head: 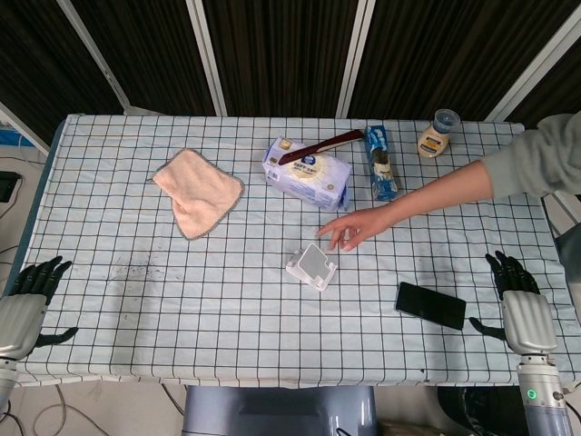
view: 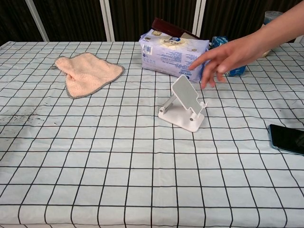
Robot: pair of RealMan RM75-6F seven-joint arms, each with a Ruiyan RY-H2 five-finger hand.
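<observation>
The phone (head: 430,305) lies flat and face-up on the checked tablecloth (head: 227,300) near the front right edge, dark screen, sitting at a slight angle. In the chest view only its left end (view: 287,138) pokes in at the right border. Just to its right, close to the table's corner, is the right hand (head: 518,306), palm down, fingers spread and holding nothing; it's near the phone but not touching it.

Up and left of the phone stands the white stand (head: 311,266), upright with its tilted back plate, clearly apart from the phone. A person's hand (head: 349,229) hangs right over the stand, fingers loose, the bare arm reaching in from the right across the table. It crosses in front of the blue box (head: 380,163) and hides most of the sauce bottle (head: 438,133) in the chest view.

Further back there's the wipes pack (head: 308,172) with a dark brown thing (head: 320,146) lying on top, and a pink cloth (head: 198,191) off to the left.

The left hand (head: 25,302) sits way over at the front left edge, well apart from everything, fingers apart and empty.
</observation>
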